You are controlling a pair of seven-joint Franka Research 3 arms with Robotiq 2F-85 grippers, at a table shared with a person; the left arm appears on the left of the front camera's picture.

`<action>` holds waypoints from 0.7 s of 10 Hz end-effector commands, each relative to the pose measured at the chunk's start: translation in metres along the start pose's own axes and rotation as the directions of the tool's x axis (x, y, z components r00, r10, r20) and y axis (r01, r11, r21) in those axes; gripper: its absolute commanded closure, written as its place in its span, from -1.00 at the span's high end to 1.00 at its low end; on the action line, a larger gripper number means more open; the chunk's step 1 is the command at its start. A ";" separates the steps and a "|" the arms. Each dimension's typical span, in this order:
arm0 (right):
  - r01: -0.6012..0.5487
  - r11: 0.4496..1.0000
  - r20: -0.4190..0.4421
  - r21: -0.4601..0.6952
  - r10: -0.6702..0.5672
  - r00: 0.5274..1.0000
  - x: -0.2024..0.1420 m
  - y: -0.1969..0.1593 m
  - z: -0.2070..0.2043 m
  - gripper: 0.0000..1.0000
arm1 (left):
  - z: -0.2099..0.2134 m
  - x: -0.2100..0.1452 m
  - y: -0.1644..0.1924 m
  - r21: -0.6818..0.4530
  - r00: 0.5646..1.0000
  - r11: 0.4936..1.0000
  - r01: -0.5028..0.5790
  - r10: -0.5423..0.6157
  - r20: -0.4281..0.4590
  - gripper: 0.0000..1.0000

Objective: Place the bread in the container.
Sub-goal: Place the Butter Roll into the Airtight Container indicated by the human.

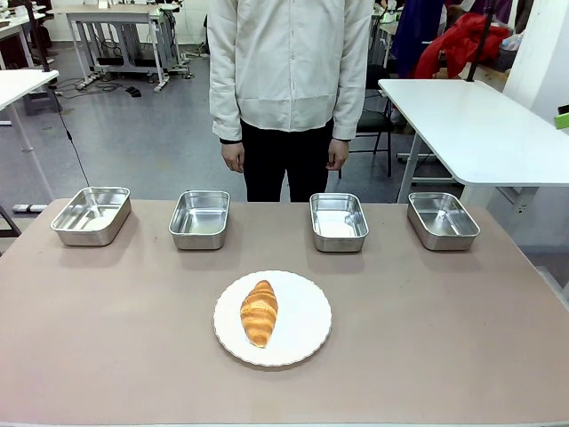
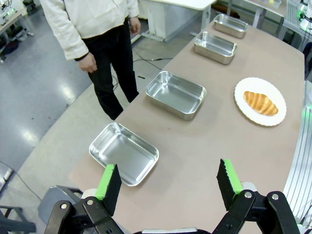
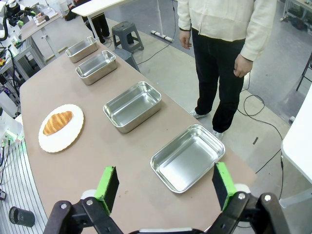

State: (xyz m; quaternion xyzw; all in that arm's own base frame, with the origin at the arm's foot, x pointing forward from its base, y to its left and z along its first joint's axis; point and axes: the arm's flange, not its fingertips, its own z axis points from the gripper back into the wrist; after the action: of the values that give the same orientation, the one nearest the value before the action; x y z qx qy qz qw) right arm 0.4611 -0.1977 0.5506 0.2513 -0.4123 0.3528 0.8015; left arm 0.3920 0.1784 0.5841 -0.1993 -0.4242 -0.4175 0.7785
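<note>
your bread (image 1: 259, 312) lying on the white plate (image 1: 302, 336), lower centre of the front frame, four steel containers (image 1: 197, 240) in a row above it on the bench (image 1: 427, 338), person (image 1: 289, 71) standing beyond, your left claw (image 2: 168, 165) wide and empty, right claw (image 3: 165, 168) wide too

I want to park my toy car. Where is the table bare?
Big bare patches of table lie left and right of the white plate, and a strip between it and the steel pans. Crowded: the far edge with its four pans.
</note>
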 end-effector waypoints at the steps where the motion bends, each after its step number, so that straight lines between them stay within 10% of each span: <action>1: -0.002 1.000 0.004 -0.001 0.002 1.000 0.001 0.000 0.000 1.00 | 0.001 0.000 -0.001 -0.005 1.000 1.000 0.014 -0.014 0.005 1.00; 7: -0.002 1.000 0.004 -0.001 0.002 1.000 0.001 0.000 0.000 1.00 | 0.001 0.000 -0.001 -0.005 1.000 1.000 0.014 -0.014 0.005 1.00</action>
State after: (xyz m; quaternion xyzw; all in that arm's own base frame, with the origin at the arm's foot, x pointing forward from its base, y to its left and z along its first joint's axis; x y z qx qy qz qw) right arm 0.4611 -0.1977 0.5506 0.2513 -0.4123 0.3528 0.8015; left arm 0.3920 0.1784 0.5841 -0.1993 -0.4242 -0.4175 0.7785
